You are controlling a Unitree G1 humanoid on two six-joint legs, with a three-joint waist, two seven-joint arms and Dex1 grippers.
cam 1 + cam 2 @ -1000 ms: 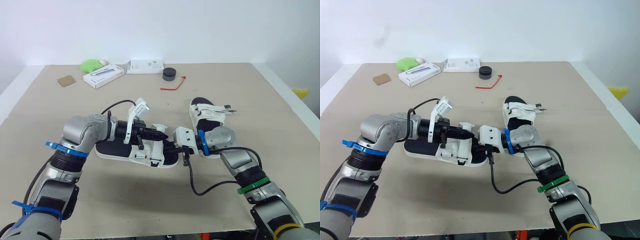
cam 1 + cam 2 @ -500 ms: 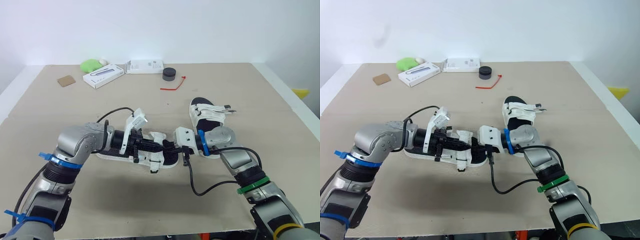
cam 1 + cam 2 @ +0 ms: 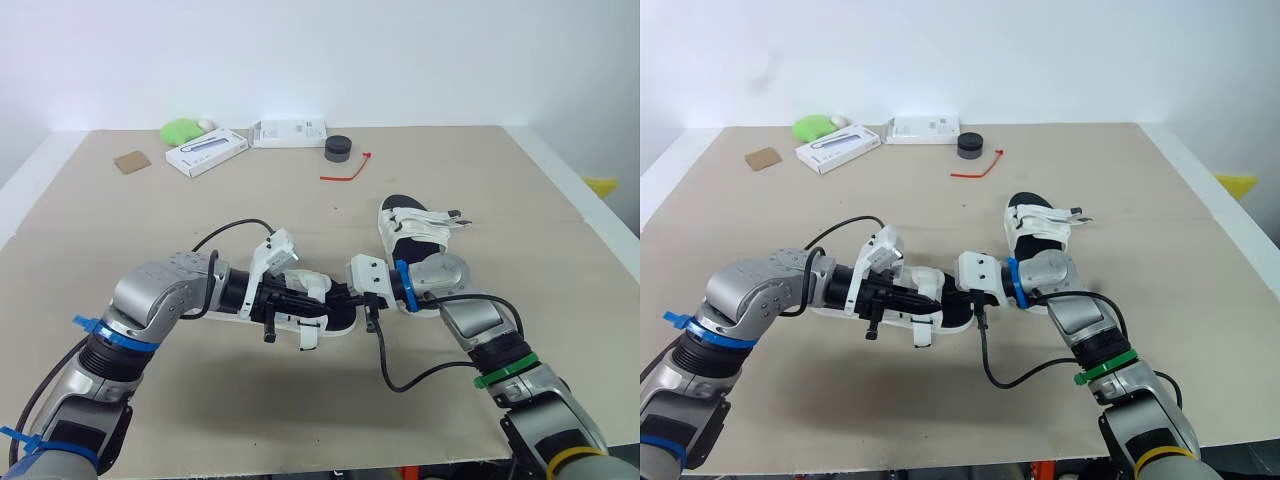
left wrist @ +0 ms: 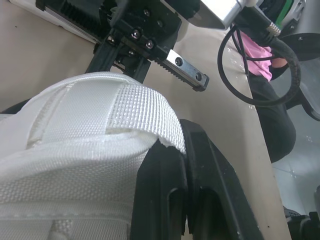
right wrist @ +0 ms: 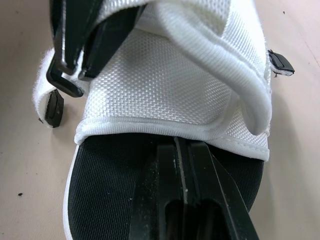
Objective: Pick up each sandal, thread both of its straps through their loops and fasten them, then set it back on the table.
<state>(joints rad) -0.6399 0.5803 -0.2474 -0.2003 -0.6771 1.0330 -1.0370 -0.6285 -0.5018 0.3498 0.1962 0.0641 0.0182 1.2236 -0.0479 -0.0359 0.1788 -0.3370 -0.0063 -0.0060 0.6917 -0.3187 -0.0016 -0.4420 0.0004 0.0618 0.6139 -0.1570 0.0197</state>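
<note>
On sandal: right claw pressed together, probably pinning it down; left claw pressed together, probably pulling strap down.

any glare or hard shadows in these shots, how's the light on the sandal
Left eye view: soft, even light, no glare on the table, just a faint shadow beside the near sandal. Left wrist view: its white strap is brightly lit. Right wrist view: the black insole sits in shade under the sandal's white upper.
</note>
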